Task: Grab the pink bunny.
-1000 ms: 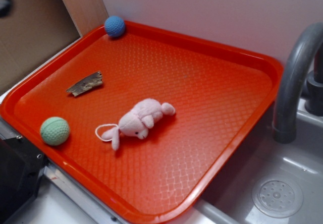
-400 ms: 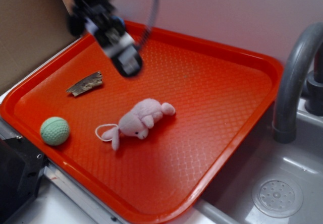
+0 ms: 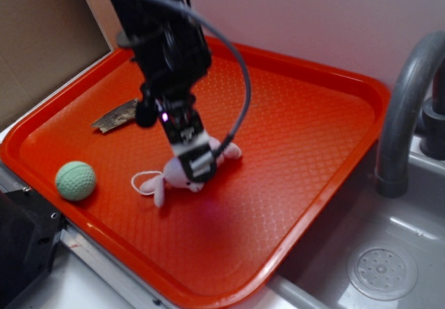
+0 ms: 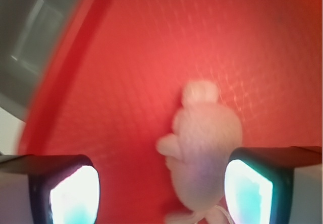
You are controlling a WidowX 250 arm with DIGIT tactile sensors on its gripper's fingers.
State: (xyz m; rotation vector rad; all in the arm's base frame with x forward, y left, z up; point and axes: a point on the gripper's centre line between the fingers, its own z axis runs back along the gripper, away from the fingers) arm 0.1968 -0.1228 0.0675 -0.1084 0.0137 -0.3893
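The pink bunny (image 3: 182, 170) is seen lying on its side near the middle of the orange tray (image 3: 313, 149), its white string loop (image 3: 142, 182) trailing toward the tray's near-left edge. The gripper (image 3: 197, 161) is positioned directly over the bunny in the exterior view, so that much of the plush body is hidden behind it; only the head end, one ear and a rounded end near the far side are left visible.

In the wrist view the fingers (image 4: 64, 188) are seen spread wide apart, one at each lower corner. The bunny (image 4: 204, 148) is not centred between them: it is found just beside the finger at the lower right and partly overlapped by it. Whether contact is made cannot be told, as the picture is blurred. Nothing is held.

A mint-green ball (image 3: 75, 180) is noted near the tray's left edge, well apart from the bunny. A flat brown piece (image 3: 117, 115) is seen lying further back on the tray, partly covered by the arm. A grey sink (image 3: 375, 253) with a curved faucet (image 3: 407, 107) is recorded beside the tray.
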